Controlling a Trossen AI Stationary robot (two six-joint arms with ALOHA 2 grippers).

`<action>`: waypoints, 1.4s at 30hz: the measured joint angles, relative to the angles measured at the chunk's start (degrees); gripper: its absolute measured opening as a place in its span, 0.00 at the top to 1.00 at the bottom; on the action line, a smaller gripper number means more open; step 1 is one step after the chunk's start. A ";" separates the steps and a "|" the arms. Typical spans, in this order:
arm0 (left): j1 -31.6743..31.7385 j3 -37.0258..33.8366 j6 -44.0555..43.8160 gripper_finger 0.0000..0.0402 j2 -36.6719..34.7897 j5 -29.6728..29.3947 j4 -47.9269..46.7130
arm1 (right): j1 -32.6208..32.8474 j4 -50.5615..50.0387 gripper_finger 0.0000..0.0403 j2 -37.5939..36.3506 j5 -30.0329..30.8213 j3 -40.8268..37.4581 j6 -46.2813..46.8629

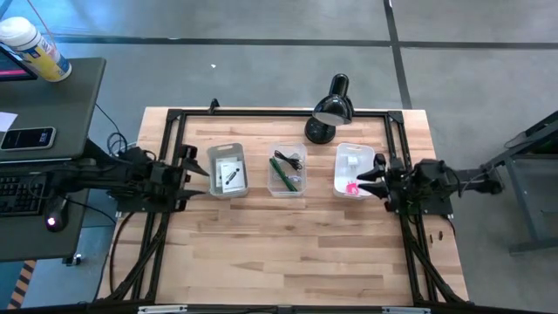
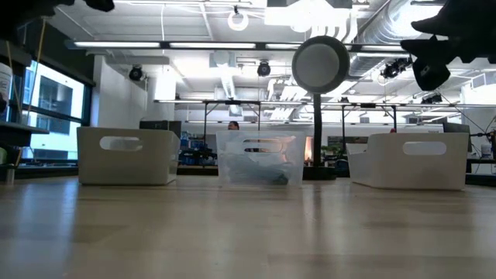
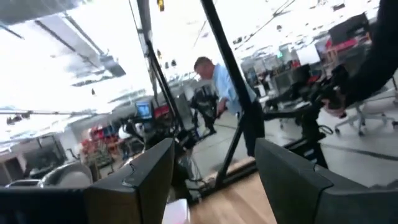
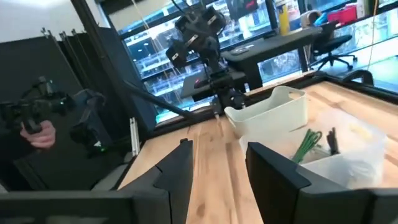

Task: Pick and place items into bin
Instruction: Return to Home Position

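Note:
Three bins stand in a row on the wooden table. The left white bin (image 1: 227, 168) holds a white card with a black part (image 1: 231, 174). The middle clear bin (image 1: 287, 170) holds a green stick (image 4: 306, 144) and a black cable (image 4: 333, 140). The right white bin (image 1: 353, 170) holds a pink piece (image 1: 352, 187) and a white block (image 1: 350, 161). My left gripper (image 1: 199, 171) hovers open just left of the left bin, raised off the table. My right gripper (image 1: 370, 178) hovers open over the right bin's right edge. Nothing sits between either pair of fingers (image 3: 149, 180) (image 4: 177, 171).
A black desk lamp (image 1: 327, 109) stands behind the bins, between the middle and right one. Bare wood (image 1: 288, 244) lies in front of the bins. A black frame (image 1: 279, 113) runs around the table's far part. People show in the room beyond (image 3: 217, 81).

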 joint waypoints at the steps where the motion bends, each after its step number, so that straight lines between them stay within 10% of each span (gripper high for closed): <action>1: -0.06 0.06 0.00 0.47 -0.50 -0.01 -0.74 | -1.08 -1.06 0.65 -1.05 -1.03 0.00 -0.27; 14: 0.00 -0.04 0.85 0.47 -7.58 -2.90 -11.86 | -3.85 -3.36 0.65 -1.88 0.71 -0.18 -1.80; 24: 0.00 -0.03 1.88 0.47 -12.49 -2.14 -13.73 | -3.71 13.37 0.65 -1.15 -0.60 -7.82 -2.08; 42: -2.58 -12.85 -1.20 0.47 -15.94 -2.82 3.70 | -3.70 14.78 0.65 -1.12 2.76 -7.87 -4.22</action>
